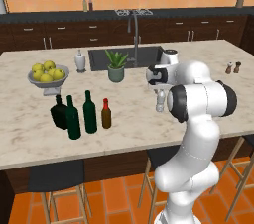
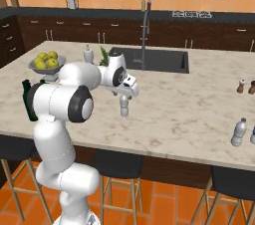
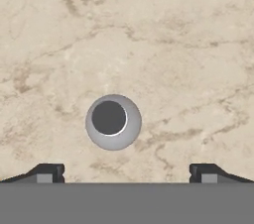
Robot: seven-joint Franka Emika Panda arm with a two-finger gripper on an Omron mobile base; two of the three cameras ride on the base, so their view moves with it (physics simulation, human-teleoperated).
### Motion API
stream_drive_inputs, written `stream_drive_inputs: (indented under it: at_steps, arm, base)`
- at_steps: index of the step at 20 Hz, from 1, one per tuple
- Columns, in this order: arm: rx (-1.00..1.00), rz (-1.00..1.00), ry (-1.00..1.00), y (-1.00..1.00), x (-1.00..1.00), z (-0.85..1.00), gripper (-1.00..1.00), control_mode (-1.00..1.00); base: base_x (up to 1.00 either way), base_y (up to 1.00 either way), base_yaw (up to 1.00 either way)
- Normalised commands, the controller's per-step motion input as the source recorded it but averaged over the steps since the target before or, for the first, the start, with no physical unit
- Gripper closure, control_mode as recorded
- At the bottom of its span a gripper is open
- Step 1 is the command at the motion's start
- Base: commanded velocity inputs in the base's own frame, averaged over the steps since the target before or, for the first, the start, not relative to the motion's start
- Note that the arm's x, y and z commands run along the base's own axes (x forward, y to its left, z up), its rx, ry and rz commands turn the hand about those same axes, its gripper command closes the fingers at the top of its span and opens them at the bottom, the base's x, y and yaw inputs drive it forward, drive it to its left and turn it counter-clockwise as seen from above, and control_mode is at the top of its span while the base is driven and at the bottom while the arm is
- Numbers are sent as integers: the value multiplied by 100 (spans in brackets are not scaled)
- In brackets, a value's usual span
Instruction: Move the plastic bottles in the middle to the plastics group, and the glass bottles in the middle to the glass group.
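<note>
Pincer: my pincer (image 3: 121,173) hangs wide open, gripping nothing.
Water bottle: the small water bottle (image 3: 113,122) stands upright on the table (image 3: 149,34), directly below, between my fingertips (image 3: 49,172).

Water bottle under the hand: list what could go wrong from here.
1. The small water bottle stands upright and alone on the marble counter; the open gripper is above it, bottle off-centre toward one finger. A descent could clip the cap and tip it.
2. It looks light and round, so the fingers may squeeze it out sideways.
3. The other plastic bottles stand near the counter edge, so a careless placement there could knock one off.
</note>
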Motion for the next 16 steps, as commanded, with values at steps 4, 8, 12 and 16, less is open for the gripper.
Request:
stream_drive_inputs:
  at_steps: [4,8,12,16]
  arm:
    - [0,9,1,0,14,-15,-100,-100]
    - [0,8,0,0,18,-23,-100,-100]
    - [0,7,0,0,15,-16,-100,-100]
    - [0,6,0,1,0,-14,-100,-100]
  base:
    - [0,0,0]
    - [0,0,0]
    - [0,0,0]
    - [0,0,0]
